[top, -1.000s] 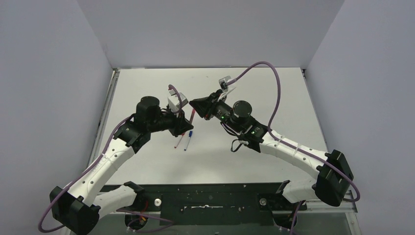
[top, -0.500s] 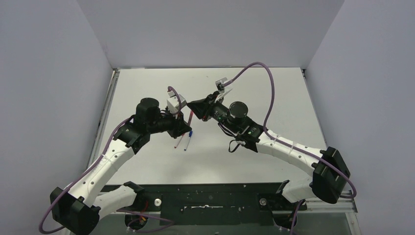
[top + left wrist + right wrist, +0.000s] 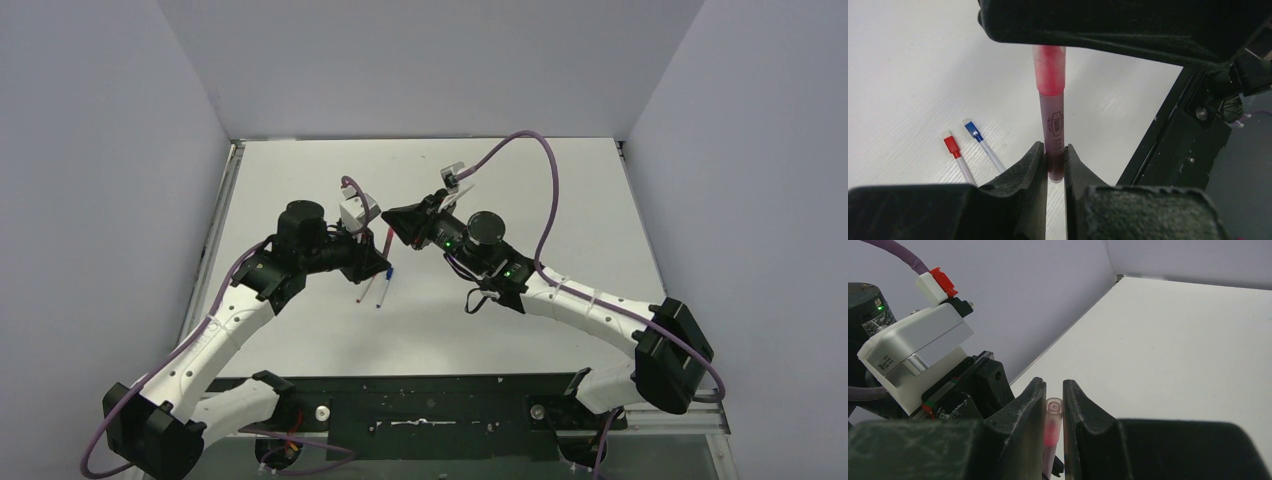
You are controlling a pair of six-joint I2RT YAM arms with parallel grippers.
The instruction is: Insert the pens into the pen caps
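My left gripper point(image 3: 1053, 147) is shut on the lower end of the pinkish-red pen point(image 3: 1052, 125), which stands straight out from its jaws. The pen's far end sits inside the pale pink pen cap point(image 3: 1053, 407). My right gripper point(image 3: 1053, 385) is shut on that cap point(image 3: 1050, 75). In the top view the two grippers meet tip to tip over the table's middle, left gripper point(image 3: 380, 262) below right gripper point(image 3: 392, 220). Two whitish pens lie side by side on the table, one with a red end point(image 3: 952, 145) and one with a blue end point(image 3: 972, 131).
The two lying pens point(image 3: 374, 290) rest just below my left gripper on the white table point(image 3: 560, 200). A black strip point(image 3: 440, 400) runs along the table's near edge between the arm bases. Grey walls close in the left, back and right.
My right gripper has sunk a little, with the cap in it. The left arm and the lying pens have barely moved.
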